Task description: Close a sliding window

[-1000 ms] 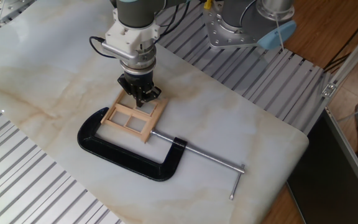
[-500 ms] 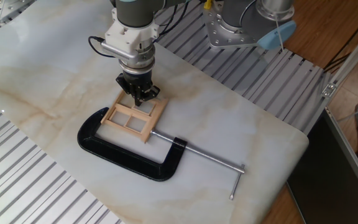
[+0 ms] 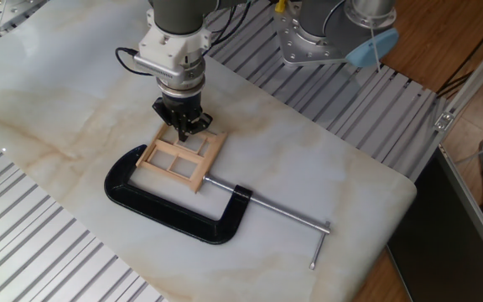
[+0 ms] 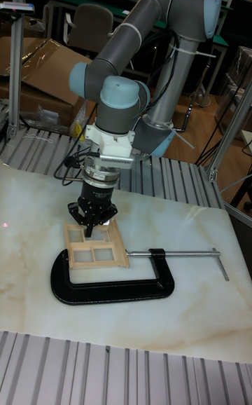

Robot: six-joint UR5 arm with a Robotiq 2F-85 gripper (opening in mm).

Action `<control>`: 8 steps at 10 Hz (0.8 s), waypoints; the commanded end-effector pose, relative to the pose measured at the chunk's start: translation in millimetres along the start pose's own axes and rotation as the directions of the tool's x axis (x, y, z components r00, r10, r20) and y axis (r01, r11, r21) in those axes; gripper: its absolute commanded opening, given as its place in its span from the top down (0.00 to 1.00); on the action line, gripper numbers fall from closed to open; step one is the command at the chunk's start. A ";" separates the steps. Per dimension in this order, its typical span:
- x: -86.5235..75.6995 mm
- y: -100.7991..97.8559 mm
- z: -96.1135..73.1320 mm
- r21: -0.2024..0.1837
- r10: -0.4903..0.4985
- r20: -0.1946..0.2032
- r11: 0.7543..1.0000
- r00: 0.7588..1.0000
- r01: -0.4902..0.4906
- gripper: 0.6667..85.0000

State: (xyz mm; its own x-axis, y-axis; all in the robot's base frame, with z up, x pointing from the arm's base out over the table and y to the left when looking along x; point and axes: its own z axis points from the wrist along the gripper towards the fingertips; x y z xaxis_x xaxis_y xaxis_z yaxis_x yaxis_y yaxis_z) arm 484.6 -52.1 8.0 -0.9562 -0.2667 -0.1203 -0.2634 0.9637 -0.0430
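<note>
**Gripper at the far sash of the clamped miniature window**

We see the sliding window (image 3: 180, 157), a small frame of pale bare wood with cross bars making four panes, lying flat on the marbled worktop (image 3: 325, 168), directly below and just nearer the camera than the jaws. It is pinched in the mouth of a black C-clamp (image 3: 170, 208), whose long steel screw (image 3: 267, 209) runs off to the right of the jaws. The gripper (image 3: 183, 126) points straight down with its tips inside the frame, at the left bar of the small far sash; the jaws stand narrowly set, but whether they pinch the bar or merely press against it we cannot tell from either view.

We judge the window light, stiff and rather fragile: thin wooden bars that would tolerate a gentle push along the track but not a twist or a hard squeeze. The clamp should keep the outer frame from skating on the smooth stone. The best purchase, in our judgement, is the outer rail of the moving sash, pushed squarely and low, not a thin cross bar.

Compared with the frame one second earlier, the gripper has shifted slightly up and to the left in the fixed view. The small far sash has moved a little with it, while the clamp lies unchanged.
</note>
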 end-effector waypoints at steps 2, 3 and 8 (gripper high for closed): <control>0.3 -9.7 -1.1 0.013 -0.021 0.004 1.000 1.000 0.021 1.00; 0.4 -10.2 -1.0 0.014 -0.023 0.003 1.000 1.000 0.023 1.00; 0.5 -12.4 -0.9 0.010 -0.033 0.005 0.999 0.999 0.033 1.00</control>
State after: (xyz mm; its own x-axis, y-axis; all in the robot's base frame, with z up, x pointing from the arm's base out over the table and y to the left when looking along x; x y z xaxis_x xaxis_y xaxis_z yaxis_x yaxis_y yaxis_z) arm 485.7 -62.9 8.3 -0.9469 -0.2997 -0.1166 -0.2938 0.9536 -0.0658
